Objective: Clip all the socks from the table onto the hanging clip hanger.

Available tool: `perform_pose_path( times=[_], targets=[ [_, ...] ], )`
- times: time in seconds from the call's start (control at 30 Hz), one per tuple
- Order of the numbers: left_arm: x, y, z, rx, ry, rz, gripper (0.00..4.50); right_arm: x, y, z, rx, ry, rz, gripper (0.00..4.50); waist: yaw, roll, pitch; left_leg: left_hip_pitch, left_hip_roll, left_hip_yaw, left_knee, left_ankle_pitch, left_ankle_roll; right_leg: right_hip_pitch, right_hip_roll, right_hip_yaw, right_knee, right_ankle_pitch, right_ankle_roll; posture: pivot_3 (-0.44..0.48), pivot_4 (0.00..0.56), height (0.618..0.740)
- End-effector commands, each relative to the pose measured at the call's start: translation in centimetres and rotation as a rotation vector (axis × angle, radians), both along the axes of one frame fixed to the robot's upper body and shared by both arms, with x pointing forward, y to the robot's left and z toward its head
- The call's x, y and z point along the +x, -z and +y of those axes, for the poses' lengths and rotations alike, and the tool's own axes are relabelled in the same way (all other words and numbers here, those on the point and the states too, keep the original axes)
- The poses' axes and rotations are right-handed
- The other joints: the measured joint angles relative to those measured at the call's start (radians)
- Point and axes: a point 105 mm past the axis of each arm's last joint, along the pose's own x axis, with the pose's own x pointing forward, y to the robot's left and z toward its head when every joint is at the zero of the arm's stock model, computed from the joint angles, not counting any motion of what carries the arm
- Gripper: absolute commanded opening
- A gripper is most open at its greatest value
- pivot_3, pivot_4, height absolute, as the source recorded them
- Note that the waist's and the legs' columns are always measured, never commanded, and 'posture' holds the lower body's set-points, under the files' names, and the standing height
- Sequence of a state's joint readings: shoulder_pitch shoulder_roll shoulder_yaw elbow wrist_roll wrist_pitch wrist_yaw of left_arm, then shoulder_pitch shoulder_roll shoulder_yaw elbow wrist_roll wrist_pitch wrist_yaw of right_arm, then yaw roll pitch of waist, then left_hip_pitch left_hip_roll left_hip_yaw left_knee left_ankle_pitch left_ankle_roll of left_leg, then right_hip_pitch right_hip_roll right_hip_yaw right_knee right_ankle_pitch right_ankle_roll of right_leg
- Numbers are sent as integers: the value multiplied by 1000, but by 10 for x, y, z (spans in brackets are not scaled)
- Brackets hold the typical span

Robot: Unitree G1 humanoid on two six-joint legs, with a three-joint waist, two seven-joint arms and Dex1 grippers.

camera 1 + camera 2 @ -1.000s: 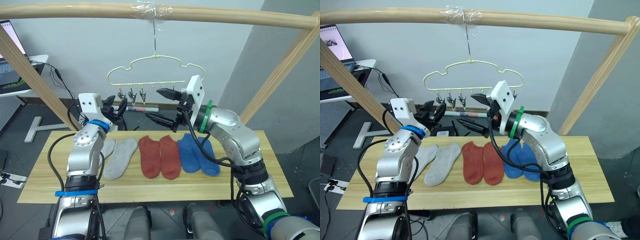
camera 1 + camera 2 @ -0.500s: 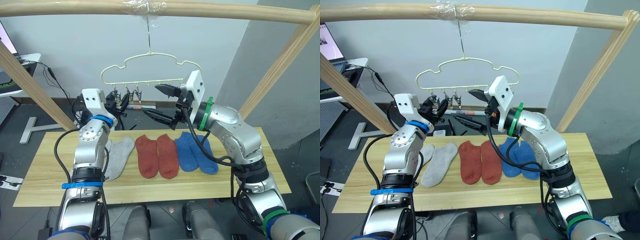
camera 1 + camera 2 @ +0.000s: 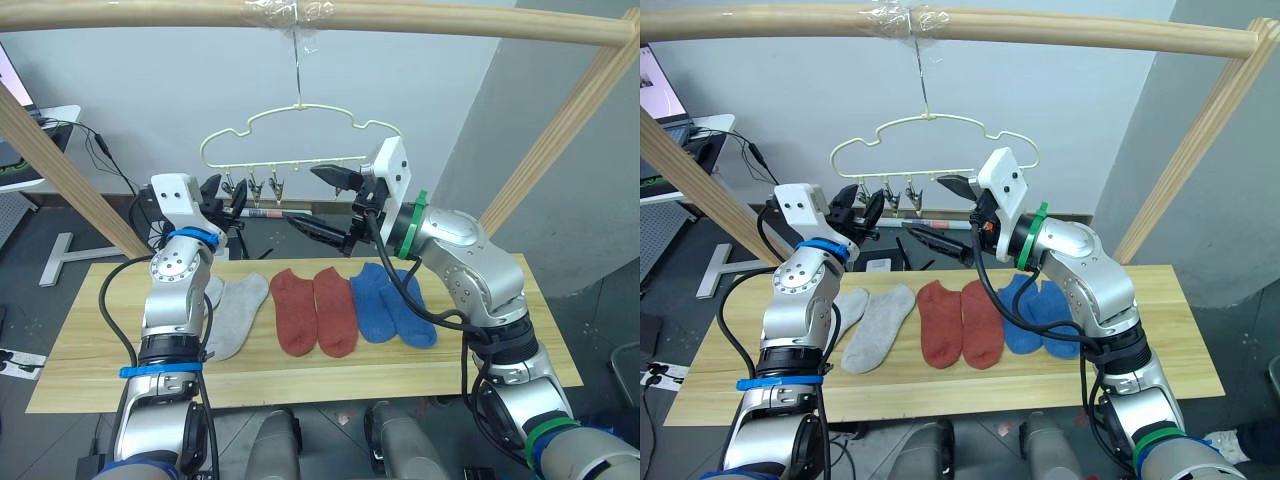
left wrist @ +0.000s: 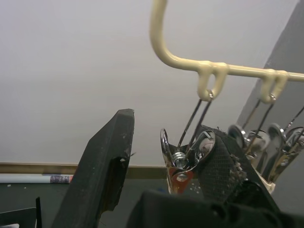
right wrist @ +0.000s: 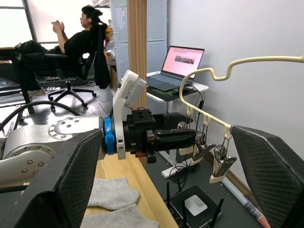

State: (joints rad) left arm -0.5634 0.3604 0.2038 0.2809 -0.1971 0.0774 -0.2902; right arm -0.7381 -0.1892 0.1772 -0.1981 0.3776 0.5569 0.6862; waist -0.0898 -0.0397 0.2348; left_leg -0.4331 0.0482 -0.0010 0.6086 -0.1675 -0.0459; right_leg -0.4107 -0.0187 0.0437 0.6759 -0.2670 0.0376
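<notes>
Several socks lie in a row on the table [image 3: 480, 365]: two grey [image 3: 236, 312], two rust red [image 3: 316, 310], two blue [image 3: 392, 305]. The pale clip hanger [image 3: 300, 112] hangs by its hook from the wooden rail above them, its metal clips [image 3: 262, 186] bunched toward its left end. My left gripper [image 3: 224, 194] is raised to the leftmost clip [image 4: 183, 159] and open; the clip sits between its fingers [image 4: 102, 166], against one of them. My right gripper [image 3: 326, 203] hovers wide open just right of the clips, holding nothing.
A thick wooden rail frame [image 3: 320, 18] spans overhead, with slanted posts at left [image 3: 60, 170] and right [image 3: 560, 130]. Behind the table are a white desk [image 3: 40, 120], a laptop [image 5: 180, 61], a seated person [image 5: 71, 38] and a router [image 5: 194, 205] on the floor.
My left gripper has shifted a little left along the hanger's bar to the leftmost clip. The right gripper and the socks have stayed put.
</notes>
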Motion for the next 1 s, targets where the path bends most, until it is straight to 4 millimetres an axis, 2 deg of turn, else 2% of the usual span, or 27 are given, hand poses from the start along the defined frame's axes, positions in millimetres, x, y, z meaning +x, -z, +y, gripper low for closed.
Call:
perform_pose_path(
  times=[0.03,0.3,0.7,0.8,0.93,1.0],
  targets=[
    [-1,-19,-3,0,16,-66,2330,-4,-20,-1,43,-11,-51,4500,0,0,3,0,0,0,0,0,0,0,0,0,0,0,0,-168,247,740],
    [0,-21,-10,-6,47,-69,2330,-2,-22,-3,49,-1,-47,4500,0,-2,11,-1,0,0,0,0,0,-1,0,0,0,0,0,-172,246,740],
    [1,-23,-9,-8,48,-74,2330,0,-20,-5,56,13,-34,4500,0,-2,16,-1,0,0,0,0,0,-1,0,0,-1,0,0,-172,248,740],
    [0,-24,-11,-18,60,-77,1760,1,-20,-5,57,12,-34,4500,0,-2,16,-1,0,0,-1,0,0,-1,0,0,-1,0,0,-173,248,740],
    [-1,-24,-12,-28,69,-78,622,1,-20,-6,55,15,-31,4500,0,-2,16,-1,0,0,-1,0,0,-2,0,0,-1,0,0,-169,248,740],
    [-1,-24,-12,-32,69,-78,261,2,-19,-6,51,19,-31,4500,0,-2,16,-1,0,0,-1,0,0,-2,0,0,-1,0,0,-169,248,740]
  ],
)
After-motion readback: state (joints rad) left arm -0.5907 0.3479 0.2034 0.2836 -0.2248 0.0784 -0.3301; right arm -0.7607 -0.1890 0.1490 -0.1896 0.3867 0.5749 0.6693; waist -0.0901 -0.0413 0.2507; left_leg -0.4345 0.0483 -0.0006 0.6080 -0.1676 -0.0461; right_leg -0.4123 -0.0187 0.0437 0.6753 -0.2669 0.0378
